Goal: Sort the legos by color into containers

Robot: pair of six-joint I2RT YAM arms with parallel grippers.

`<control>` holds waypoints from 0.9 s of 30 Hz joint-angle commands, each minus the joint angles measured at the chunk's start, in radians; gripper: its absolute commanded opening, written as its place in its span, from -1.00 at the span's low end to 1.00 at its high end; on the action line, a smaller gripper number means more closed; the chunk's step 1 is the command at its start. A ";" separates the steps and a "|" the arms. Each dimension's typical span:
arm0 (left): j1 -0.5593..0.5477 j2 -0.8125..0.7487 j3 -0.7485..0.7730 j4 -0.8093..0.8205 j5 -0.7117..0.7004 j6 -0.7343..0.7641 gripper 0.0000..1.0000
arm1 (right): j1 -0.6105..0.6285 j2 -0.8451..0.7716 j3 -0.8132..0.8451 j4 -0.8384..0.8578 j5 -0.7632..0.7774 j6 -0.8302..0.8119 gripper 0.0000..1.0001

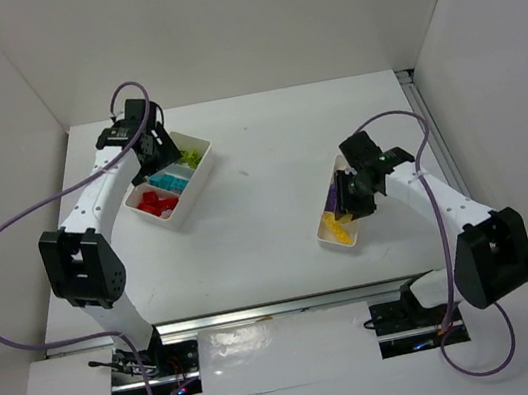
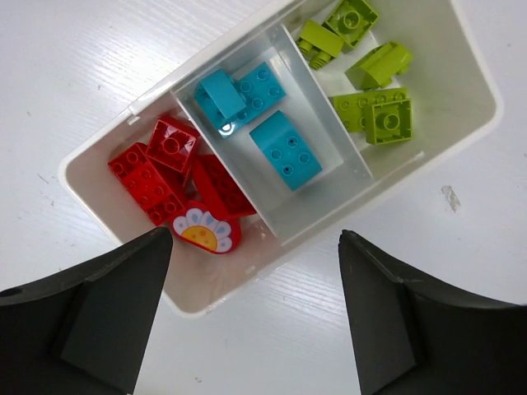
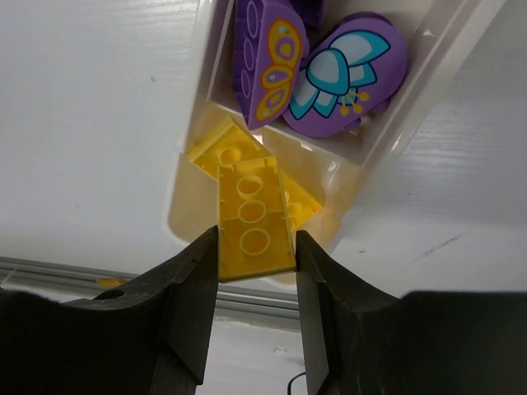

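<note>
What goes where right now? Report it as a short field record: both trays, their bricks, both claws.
Long tray: white plastic three-compartment tray, left side of table
Long tray contents: red studded bricks with a red flower-printed piece; cyan bricks; lime green bricks
Small tray: white plastic divided tray, right side of table
Small tray contents: purple printed pieces; yellow bricks
Left claw: open, empty, above the long tray
Right claw: shut on a yellow studded brick, over the yellow compartment
</note>
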 commanded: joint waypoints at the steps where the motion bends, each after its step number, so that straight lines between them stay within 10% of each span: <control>1: -0.008 -0.035 0.031 -0.008 -0.020 0.010 0.85 | 0.024 -0.054 -0.038 0.055 0.020 0.028 -0.62; 7: -0.026 -0.006 0.040 -0.008 -0.020 0.010 0.85 | 0.090 -0.094 -0.089 0.055 0.081 0.060 0.53; 14: -0.044 0.014 0.063 -0.008 -0.010 0.019 0.85 | 0.101 -0.114 -0.028 0.009 0.176 0.082 0.45; 20: -0.054 0.005 0.083 -0.008 -0.020 0.028 0.83 | 0.101 -0.123 0.063 0.000 0.240 0.091 -0.12; 27: -0.054 -0.013 0.137 -0.017 0.009 0.070 0.83 | 0.087 -0.056 0.305 -0.011 0.660 0.215 1.00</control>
